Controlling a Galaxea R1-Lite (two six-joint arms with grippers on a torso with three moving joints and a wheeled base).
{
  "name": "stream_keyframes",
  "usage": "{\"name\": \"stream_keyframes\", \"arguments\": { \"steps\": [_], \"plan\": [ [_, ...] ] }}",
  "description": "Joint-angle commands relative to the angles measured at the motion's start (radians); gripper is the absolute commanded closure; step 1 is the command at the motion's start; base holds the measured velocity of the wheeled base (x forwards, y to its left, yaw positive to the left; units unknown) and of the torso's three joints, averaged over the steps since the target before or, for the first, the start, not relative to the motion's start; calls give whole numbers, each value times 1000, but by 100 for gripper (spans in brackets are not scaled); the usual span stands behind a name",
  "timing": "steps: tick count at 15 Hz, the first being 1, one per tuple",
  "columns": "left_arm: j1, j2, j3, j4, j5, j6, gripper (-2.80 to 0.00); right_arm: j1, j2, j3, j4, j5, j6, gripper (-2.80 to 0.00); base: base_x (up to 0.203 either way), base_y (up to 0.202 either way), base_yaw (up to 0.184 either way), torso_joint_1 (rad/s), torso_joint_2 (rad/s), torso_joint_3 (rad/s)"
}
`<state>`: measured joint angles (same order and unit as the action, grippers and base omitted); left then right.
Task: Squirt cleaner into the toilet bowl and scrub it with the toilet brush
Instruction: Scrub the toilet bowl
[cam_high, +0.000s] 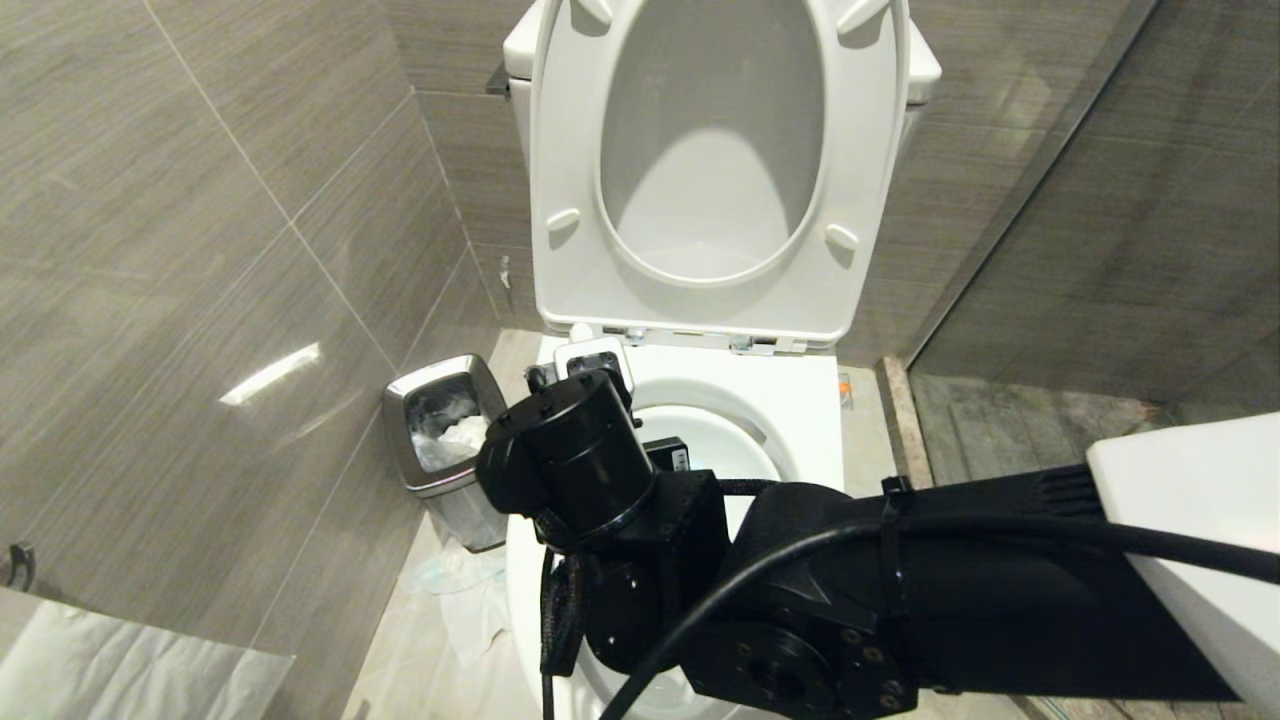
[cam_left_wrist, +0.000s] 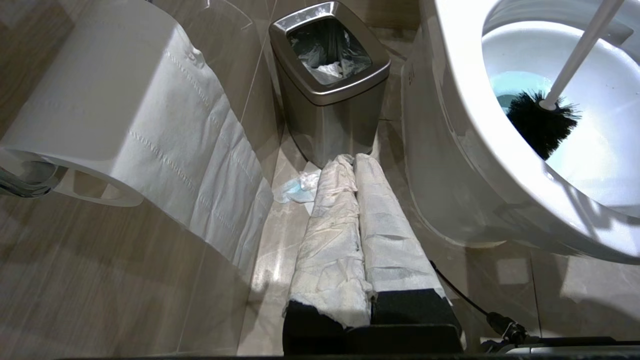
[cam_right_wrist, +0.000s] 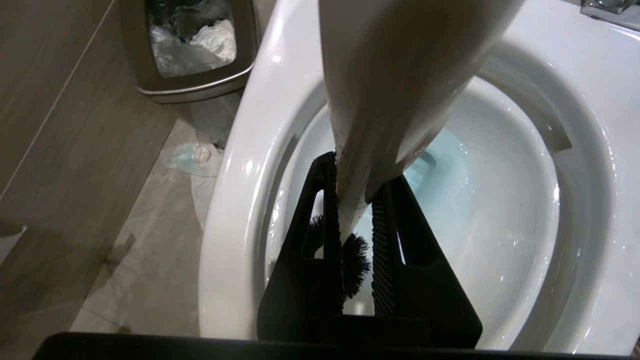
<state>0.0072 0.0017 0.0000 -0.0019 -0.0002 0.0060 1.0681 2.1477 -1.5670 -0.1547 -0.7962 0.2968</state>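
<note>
The white toilet bowl (cam_high: 800, 400) stands with its seat and lid (cam_high: 560, 150) raised. My right arm (cam_high: 620, 500) reaches over the basin from the right and hides its own gripper in the head view. In the right wrist view my right gripper (cam_right_wrist: 357, 172) is shut on the white handle of the toilet brush (cam_right_wrist: 390, 75). The black bristle head (cam_left_wrist: 540, 125) sits low inside the bowl (cam_left_wrist: 460, 115), against the near wall beside pale blue water (cam_right_wrist: 450, 165). My left gripper (cam_left_wrist: 354, 160) is shut and holds nothing. It is parked low beside the toilet, its fingers (cam_left_wrist: 330, 225) wrapped in white material.
A small steel waste bin (cam_high: 445, 440) with a liner stands on the floor left of the toilet, against the tiled wall. A white paper roll (cam_left_wrist: 100, 100) hangs on that wall. Crumpled tissue (cam_left_wrist: 300, 187) lies on the floor by the bin. A glass partition (cam_high: 1000, 200) stands to the right.
</note>
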Motion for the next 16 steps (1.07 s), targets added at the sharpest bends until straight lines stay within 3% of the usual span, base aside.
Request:
{"name": "stream_keyframes", "arguments": {
  "steps": [1,10,16],
  "plan": [
    [0,0,0,-1,0,0,0,-32,40,-46,1,-5,-3,0,0,0,0,0,0,0],
    [0,0,0,-1,0,0,0,-156,170,-306,1,-3,-106,0,0,0,0,0,0,0],
    [0,0,0,0,2,0,0,-212,187,-355,1,-3,-137,0,0,0,0,0,0,0]
  ]
}}
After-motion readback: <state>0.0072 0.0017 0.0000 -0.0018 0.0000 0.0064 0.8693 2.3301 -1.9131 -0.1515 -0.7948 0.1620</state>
